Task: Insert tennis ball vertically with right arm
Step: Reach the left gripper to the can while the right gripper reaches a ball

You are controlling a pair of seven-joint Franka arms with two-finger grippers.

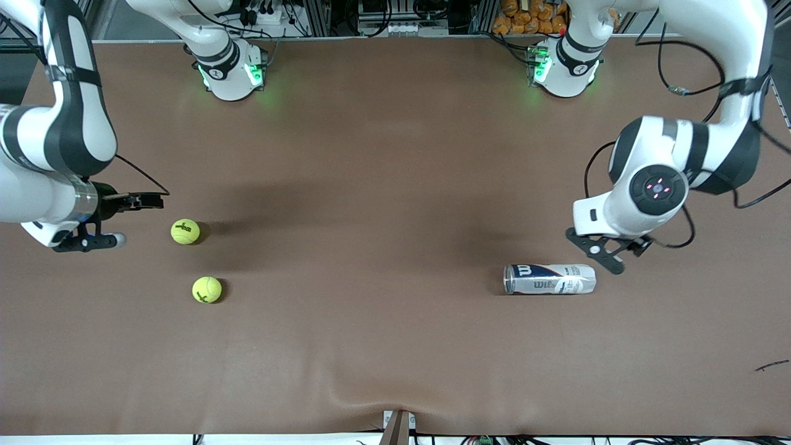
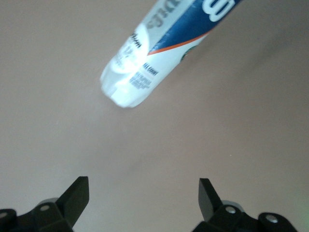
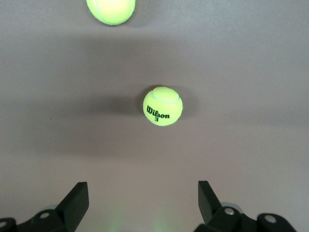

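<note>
tennis ball point(image 1: 206, 289) — can point(image 1: 549, 279) lying flat

The nearer-the-arm tennis ball point(image 3: 162, 106) reads "Wilson 3"; the lying can point(image 1: 549, 279) seemingly shows "Wilson".

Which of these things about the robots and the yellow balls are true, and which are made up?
1. Two fuzzy yellow tennis balls lie on the brown table: one farther from the front camera, one nearer. True.
2. The white-and-blue cylindrical ball can stands upright. False: it lies on its side.
3. The right gripper holds a ball. False: its jaws are open and empty, above the table beside the balls.
4. The left gripper has open jaws near the can. True.
5. A ball is already inside the can. False: both balls lie on the table, toward the right arm's end.
</note>
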